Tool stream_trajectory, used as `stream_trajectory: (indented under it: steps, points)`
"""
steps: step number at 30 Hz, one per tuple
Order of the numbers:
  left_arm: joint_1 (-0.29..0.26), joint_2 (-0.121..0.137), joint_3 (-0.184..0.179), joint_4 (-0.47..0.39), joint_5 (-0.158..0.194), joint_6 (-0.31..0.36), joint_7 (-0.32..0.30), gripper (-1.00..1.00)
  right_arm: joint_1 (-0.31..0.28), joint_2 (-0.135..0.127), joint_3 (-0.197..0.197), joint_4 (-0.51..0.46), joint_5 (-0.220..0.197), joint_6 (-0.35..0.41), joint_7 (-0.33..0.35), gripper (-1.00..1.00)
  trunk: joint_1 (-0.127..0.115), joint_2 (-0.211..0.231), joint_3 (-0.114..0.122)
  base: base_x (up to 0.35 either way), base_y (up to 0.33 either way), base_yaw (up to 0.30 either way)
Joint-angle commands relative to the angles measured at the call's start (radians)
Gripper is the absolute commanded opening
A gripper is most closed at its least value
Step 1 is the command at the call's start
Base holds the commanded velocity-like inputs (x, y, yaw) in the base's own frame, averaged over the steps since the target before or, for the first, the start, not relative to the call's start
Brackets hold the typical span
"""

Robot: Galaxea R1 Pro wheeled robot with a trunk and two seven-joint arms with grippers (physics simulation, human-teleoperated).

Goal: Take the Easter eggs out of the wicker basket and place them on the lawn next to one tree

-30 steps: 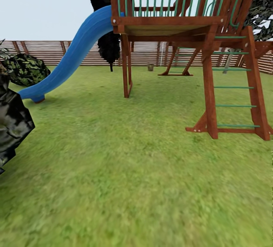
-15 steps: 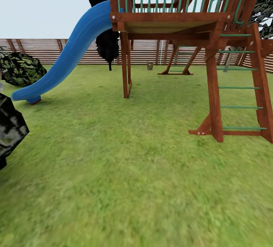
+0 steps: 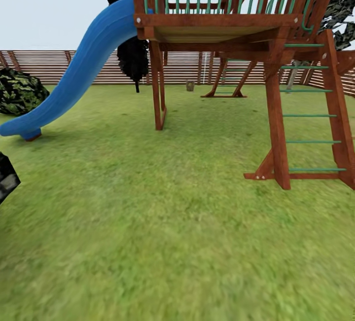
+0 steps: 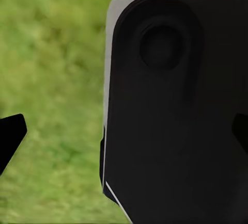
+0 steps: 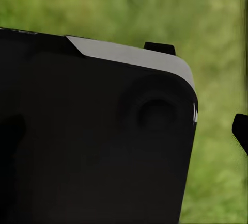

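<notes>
A small brown basket [image 3: 190, 86] sits far off, mid-frame, by the fence [image 3: 49, 64]. It looks light and stiff; grab its rim. Both jaws stand open.

The wide mottled green and yellowish grass lawn [image 3: 148, 222] carries a reddish-brown wooden play tower [image 3: 273, 114] with teal-green rungs and railings. A bright blue curved plastic slide [image 3: 74, 79] descends from it. Behind runs a reddish-brown horizontal-slat fence [image 3: 44, 64] under pale blue-grey sky. An all-black tree [image 3: 130, 57] stands beside a dark, green-flecked bush [image 3: 19, 91]. A black, grey-edged robot body panel [image 4: 175, 105] sits over blurred green.
</notes>
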Motion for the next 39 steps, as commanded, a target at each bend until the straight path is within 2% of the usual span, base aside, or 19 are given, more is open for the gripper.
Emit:
stream_trajectory:
  steps: [1, 10, 31, 39]
  points:
    - [0.000, 0.000, 0.007, 0.001, 0.001, -0.003, 0.000, 1.00, -0.001, 0.000, 0.001, 0.001, 0.008, -0.003, -0.001, 1.00, 0.001, 0.000, -0.001, 0.318, 0.000, -0.269]
    - [0.000, -0.002, 0.007, 0.001, -0.001, -0.003, 0.000, 1.00, -0.001, -0.001, 0.001, 0.001, 0.008, -0.002, -0.001, 1.00, 0.001, 0.000, -0.001, 0.321, 0.000, -0.247]
    - [0.000, -0.005, 0.006, 0.001, -0.001, -0.003, 0.000, 1.00, -0.001, -0.005, 0.001, 0.001, 0.013, -0.003, -0.001, 1.00, 0.001, 0.000, -0.001, 0.325, 0.000, -0.005]
    - [0.000, -0.006, 0.006, 0.001, 0.001, -0.003, 0.025, 1.00, -0.001, -0.005, 0.001, 0.001, 0.013, -0.003, -0.001, 1.00, 0.001, 0.000, -0.001, 0.325, 0.000, 0.000]
